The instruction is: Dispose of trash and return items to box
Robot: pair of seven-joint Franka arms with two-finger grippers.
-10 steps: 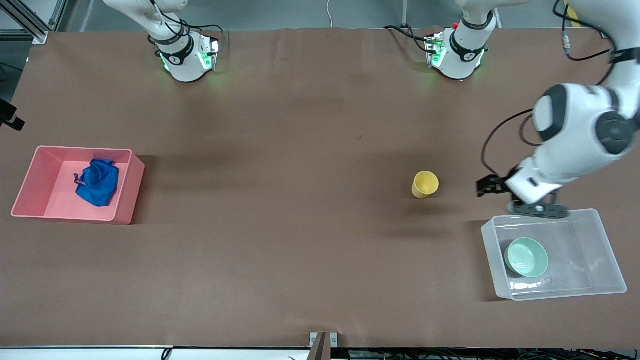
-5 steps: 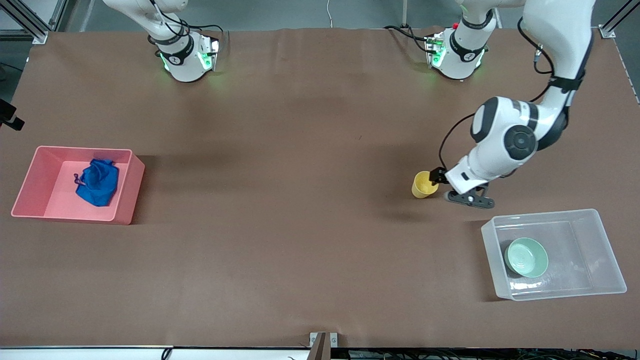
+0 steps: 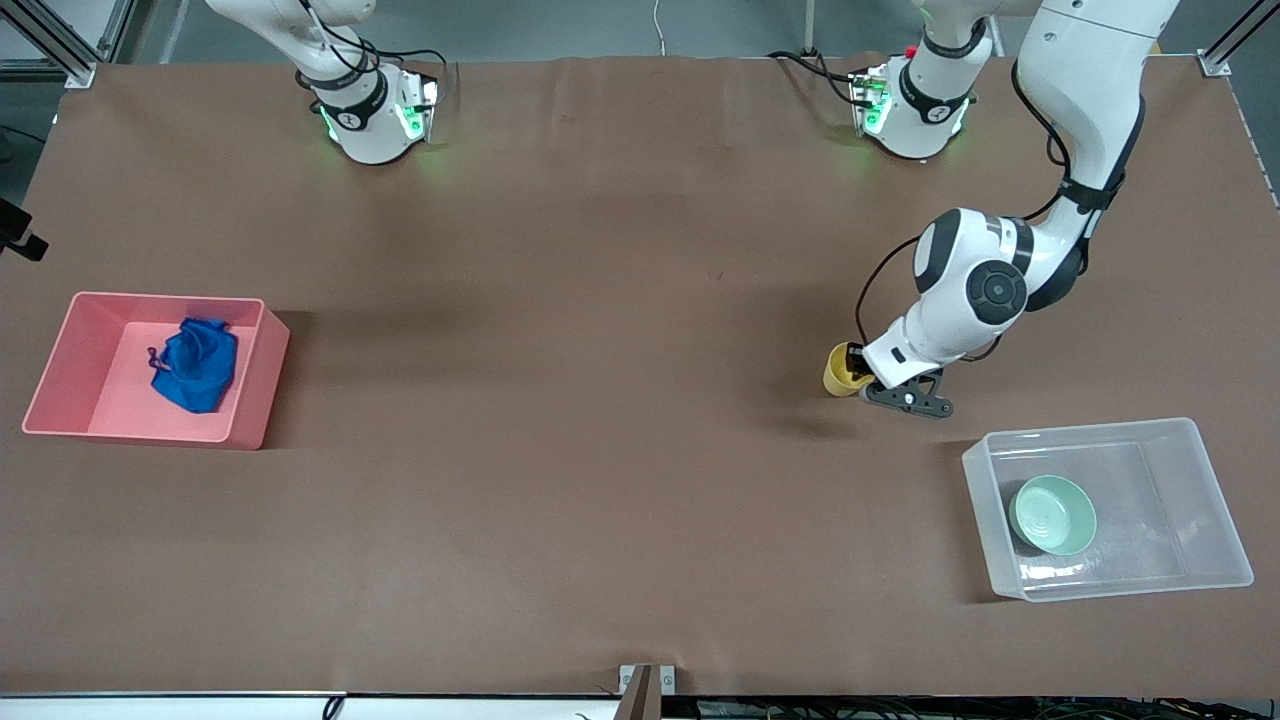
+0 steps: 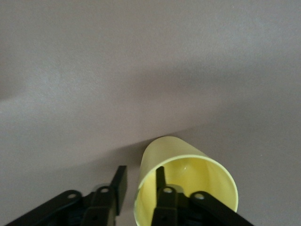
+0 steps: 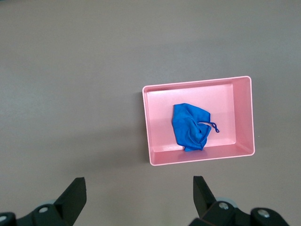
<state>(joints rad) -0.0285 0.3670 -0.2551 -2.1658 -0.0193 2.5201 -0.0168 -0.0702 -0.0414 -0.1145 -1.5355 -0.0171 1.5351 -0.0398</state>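
The yellow cup [image 3: 838, 372] stands upright on the brown table, toward the left arm's end. My left gripper [image 3: 860, 376] is down at the cup and closing. In the left wrist view [image 4: 141, 172] one finger is inside the cup [image 4: 188, 174] and the other outside its wall, straddling the rim. The mint-green bowl [image 3: 1052, 514] lies in the clear box [image 3: 1090, 430], which is nearer to the front camera than the cup. The blue trash [image 3: 195, 363] lies in the pink bin [image 3: 160, 298]. My right gripper [image 5: 138, 188] is open and empty, high over the table beside the bin [image 5: 197, 83] and trash [image 5: 189, 126].
The pink bin stands at the right arm's end of the table. The clear box stands at the left arm's end, near the front edge. Both arm bases stand along the back edge.
My left gripper has moved from over the clear box's edge across to the yellow cup and come down, with its fingers now straddling the cup's rim. The cup, bowl and trash have not moved.
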